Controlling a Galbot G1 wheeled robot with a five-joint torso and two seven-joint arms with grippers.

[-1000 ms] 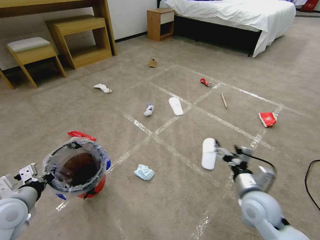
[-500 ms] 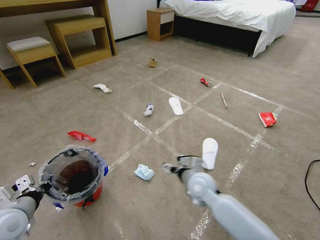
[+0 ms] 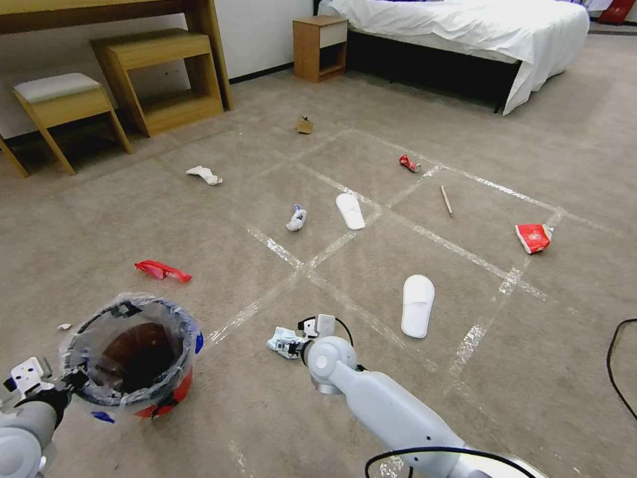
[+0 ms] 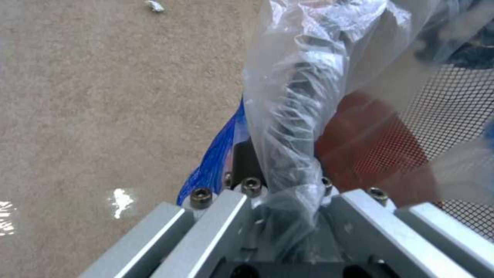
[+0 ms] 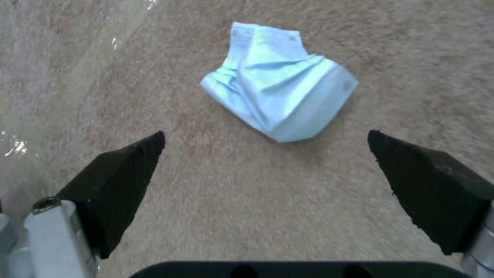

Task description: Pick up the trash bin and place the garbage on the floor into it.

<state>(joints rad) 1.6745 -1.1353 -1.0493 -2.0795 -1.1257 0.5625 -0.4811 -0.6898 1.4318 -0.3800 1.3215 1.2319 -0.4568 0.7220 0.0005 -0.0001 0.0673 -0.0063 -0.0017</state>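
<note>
The red trash bin (image 3: 162,392) with its clear liner (image 4: 288,96) hangs at the lower left, my left gripper (image 3: 70,382) shut on its rim (image 4: 280,181). My right gripper (image 3: 284,341) hovers open just above the carpet floor (image 3: 219,425), over a light blue wad (image 5: 278,104) that lies a little beyond its black fingertips (image 5: 131,162). Other garbage is scattered around: two white slippers (image 3: 417,305) (image 3: 350,211), a red can (image 3: 409,163), a stick (image 3: 446,199), red wrappers (image 3: 533,237) (image 3: 162,270), tissue wads (image 3: 296,219) (image 3: 204,175) and a cardboard scrap (image 3: 304,125).
A bed (image 3: 464,33) and a nightstand (image 3: 320,48) stand at the back. A wooden desk shelf (image 3: 159,79) and a stool (image 3: 60,106) line the back left wall. A black cable (image 3: 614,358) lies at the right edge. Tape strips (image 3: 371,322) cross the carpet.
My right arm has swung left from beside the near slipper to above the blue wad. The bin in my left gripper has drifted slightly left and closer to me.
</note>
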